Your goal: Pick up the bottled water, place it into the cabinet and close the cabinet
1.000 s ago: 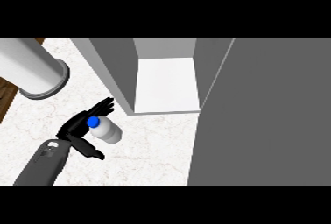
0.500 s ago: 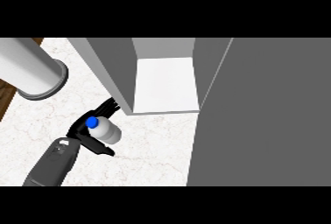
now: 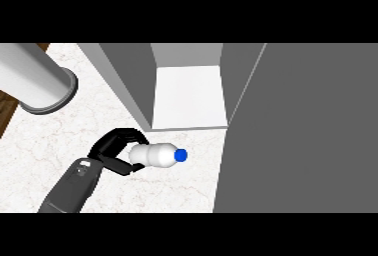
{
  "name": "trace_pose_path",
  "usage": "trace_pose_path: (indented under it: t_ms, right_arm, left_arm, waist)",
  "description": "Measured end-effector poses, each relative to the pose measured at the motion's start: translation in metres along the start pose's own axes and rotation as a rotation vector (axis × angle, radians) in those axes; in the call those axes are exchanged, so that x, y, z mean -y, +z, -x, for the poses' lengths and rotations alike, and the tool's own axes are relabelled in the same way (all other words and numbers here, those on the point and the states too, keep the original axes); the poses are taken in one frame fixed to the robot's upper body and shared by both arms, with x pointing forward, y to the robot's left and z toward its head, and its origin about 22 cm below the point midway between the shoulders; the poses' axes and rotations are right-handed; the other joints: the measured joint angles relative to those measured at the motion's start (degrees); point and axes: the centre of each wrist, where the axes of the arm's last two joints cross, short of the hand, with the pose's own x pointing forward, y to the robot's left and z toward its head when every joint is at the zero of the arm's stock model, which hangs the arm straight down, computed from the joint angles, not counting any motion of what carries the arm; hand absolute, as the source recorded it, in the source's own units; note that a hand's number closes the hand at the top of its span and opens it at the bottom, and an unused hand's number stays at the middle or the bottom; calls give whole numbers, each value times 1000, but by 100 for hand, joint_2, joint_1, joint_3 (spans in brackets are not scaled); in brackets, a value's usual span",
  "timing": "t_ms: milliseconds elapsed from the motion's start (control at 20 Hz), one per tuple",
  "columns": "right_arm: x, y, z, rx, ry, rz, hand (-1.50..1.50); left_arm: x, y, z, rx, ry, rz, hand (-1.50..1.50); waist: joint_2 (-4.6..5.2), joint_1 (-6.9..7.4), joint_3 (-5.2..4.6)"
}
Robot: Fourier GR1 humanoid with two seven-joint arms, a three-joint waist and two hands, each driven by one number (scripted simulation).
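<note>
The bottled water [image 3: 155, 155] is white with a blue cap [image 3: 181, 155]. It is tipped on its side above the marble counter [image 3: 170, 187], cap pointing right toward the cabinet door. My left hand [image 3: 111, 147] has its fingers curled round the bottle's base from the left. Just beyond and to the right stands the open cabinet [image 3: 188, 92], its white floor showing between grey walls. My right hand shows nowhere in the head view.
The open cabinet door [image 3: 310, 130] is a large grey panel filling the right side. A grey cylinder [image 3: 37, 82] lies at the upper left near the counter's edge, with dark wood floor [image 3: 6, 112] beyond it.
The bottle has turned from cap-up to cap-right in my left hand. Hand and bottle have shifted slightly right, toward the cabinet opening.
</note>
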Motion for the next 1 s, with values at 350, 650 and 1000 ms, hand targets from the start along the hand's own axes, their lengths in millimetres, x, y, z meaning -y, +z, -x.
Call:
trace_pose_path:
  t_ms: [350, 650, 1000]
  right_arm:
    - [2, -1, 0, -11, 8, 21, -150]
    - [4, 2, 1, -23, 14, 37, -150]
    - [4, 5, 1, -36, 16, 39, -150]
  left_arm:
    - [23, -11, 5, 154, -173, -25, 150]
    - [37, 5, 25, 265, -231, -410, 150]
    - [66, -16, 16, 384, -174, -539, 150]
  waist:
    - [-39, 106, 11]
    - [-88, 230, 24]
    - [-91, 239, 31]
